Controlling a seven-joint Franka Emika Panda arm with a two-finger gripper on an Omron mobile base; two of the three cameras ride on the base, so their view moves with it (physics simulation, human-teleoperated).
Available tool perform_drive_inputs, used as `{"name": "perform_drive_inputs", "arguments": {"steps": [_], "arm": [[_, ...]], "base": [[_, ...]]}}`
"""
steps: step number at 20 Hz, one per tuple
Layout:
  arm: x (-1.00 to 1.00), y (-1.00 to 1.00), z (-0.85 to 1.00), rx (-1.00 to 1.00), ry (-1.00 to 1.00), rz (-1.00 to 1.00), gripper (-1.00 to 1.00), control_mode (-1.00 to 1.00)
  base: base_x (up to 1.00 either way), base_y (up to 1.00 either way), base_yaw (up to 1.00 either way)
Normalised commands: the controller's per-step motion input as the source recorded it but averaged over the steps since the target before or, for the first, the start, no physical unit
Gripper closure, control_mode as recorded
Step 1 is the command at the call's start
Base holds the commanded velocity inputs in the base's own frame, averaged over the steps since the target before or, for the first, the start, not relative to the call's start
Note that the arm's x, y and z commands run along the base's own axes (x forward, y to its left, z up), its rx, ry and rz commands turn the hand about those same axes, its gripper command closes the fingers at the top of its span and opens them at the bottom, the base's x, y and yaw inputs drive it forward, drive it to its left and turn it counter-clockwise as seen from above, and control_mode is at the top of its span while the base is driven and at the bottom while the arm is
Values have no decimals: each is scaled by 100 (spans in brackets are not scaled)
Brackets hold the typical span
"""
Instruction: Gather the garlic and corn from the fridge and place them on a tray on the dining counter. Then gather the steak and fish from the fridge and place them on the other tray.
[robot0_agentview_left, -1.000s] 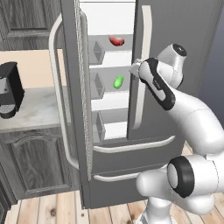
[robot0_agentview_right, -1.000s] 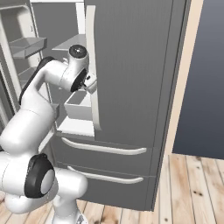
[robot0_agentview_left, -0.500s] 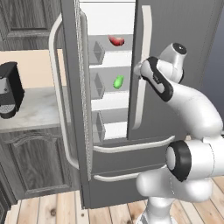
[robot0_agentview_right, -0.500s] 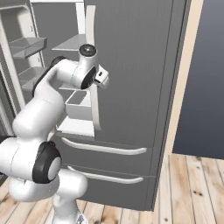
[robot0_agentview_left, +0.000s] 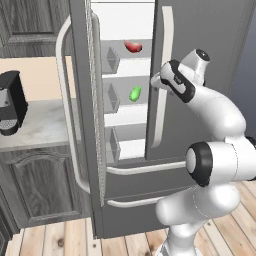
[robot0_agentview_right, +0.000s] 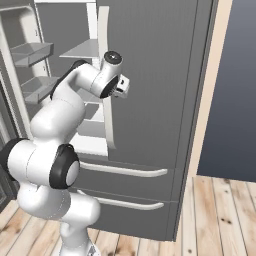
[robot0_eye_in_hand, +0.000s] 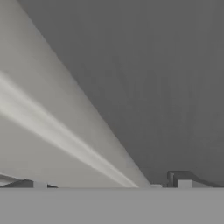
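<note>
The fridge (robot0_agentview_left: 210, 40) has its left door (robot0_agentview_left: 80, 100) swung open. The steak (robot0_agentview_left: 132, 46), a small red piece, lies on an upper shelf. One shelf lower is the corn (robot0_agentview_left: 135, 93), a light-green oblong. My gripper (robot0_agentview_left: 156, 81) is open at the right door's long pale handle (robot0_agentview_left: 165, 60), about level with the corn shelf. From the right it is seen as the gripper (robot0_agentview_right: 122, 89) just right of that handle (robot0_agentview_right: 104, 60). In the hand view the fingertips (robot0_eye_in_hand: 183, 183) stand wide apart, with the handle (robot0_eye_in_hand: 52, 131) slanting close in front. Garlic, fish, trays and dining counter are out of view.
A black coffee machine (robot0_agentview_left: 10, 102) stands on the pale wall counter (robot0_agentview_left: 40, 130) left of the fridge. The open door's bins (robot0_agentview_right: 30, 50) jut out at the left. Two drawers with pale horizontal handles (robot0_agentview_right: 125, 170) lie below. The floor is wood planks (robot0_agentview_right: 220, 215).
The hand has moved a little to the right, across the right door's handle, and the forearm has swung up. The jaws stay wide apart. Steak and corn have not moved.
</note>
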Motion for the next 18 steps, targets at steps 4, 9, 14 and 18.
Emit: {"name": "perform_drive_inputs", "arguments": {"steps": [4,9,14,18], "arm": [[8,0,-4,-8,0,6,-100,-100],[1,13,-17,-6,-3,0,100,-100],[35,26,-8,0,-3,-3,100,-100],[78,21,-2,0,-1,-4,100,-100]], "base": [[0,0,0],[0,0,0],[0,0,0],[0,0,0]]}}
